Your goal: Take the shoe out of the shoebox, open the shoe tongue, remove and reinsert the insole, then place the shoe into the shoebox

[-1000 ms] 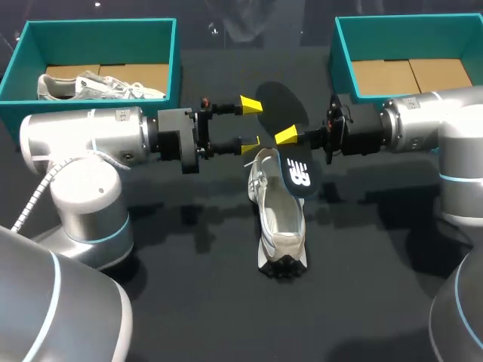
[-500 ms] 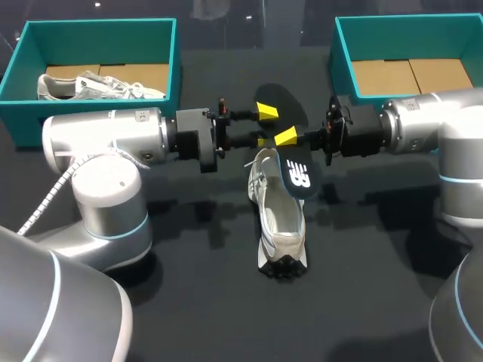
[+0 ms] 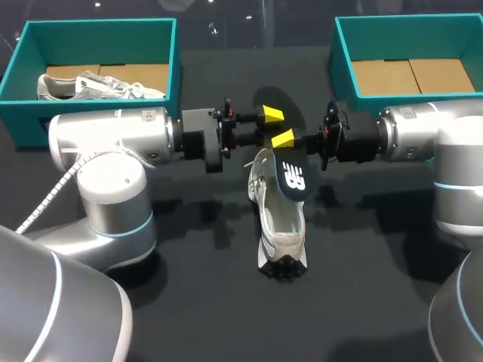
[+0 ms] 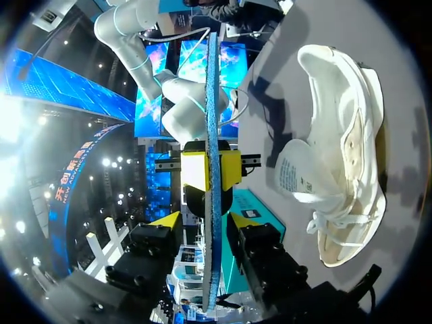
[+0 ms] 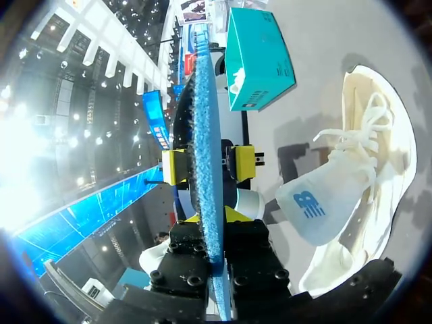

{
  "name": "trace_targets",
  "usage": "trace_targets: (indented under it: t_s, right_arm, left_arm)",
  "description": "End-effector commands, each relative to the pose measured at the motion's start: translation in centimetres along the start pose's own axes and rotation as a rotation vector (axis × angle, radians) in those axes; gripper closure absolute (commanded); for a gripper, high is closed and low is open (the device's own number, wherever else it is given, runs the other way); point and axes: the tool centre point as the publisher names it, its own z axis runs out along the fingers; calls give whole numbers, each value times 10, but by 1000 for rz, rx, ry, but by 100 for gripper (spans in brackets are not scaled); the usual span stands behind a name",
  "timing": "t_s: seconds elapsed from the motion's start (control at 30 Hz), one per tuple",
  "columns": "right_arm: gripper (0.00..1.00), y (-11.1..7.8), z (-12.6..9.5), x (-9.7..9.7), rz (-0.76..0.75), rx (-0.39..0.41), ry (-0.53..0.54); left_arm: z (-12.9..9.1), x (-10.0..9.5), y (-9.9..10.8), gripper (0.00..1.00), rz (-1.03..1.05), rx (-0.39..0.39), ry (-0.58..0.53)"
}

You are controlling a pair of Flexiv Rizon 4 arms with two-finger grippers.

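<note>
From overhead, the insole (image 3: 294, 178) is clamped in the right claw (image 3: 287, 139) and held level, over the shoe (image 3: 278, 224). At the left wrist, the insole (edge-on) is straddled by the left claw (image 4: 202, 219), spread and clear of it. At the right wrist, the shoe is seen beside the claw.

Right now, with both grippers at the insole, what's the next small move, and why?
Probably close the left gripper: its open fingers straddle the insole, which the right gripper grips above the shoe.
</note>
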Motion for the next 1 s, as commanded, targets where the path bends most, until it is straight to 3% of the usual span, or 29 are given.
trace_targets:
  t_s: [0.03,0.47,0.8,0.87,0.9,1.0]
  right_arm:
    - [100,1,3,-2,0,-1,0]
    - [100,5,3,-4,-6,-18,3]
    - [100,6,3,-2,-5,-25,7]
    - [100,6,3,-2,-4,-26,8]
    - [100,6,3,-2,-3,-26,9]
    - [100,6,4,-3,-2,-26,10]
  left_arm:
    - [4,2,0,61,1,2,2]
    - [9,5,-3,75,-3,8,7]
    - [14,6,-5,79,0,15,17]
    - [14,7,-5,85,1,15,18]
    - [15,7,-5,97,1,15,19]
    - [15,8,-5,100,3,14,21]
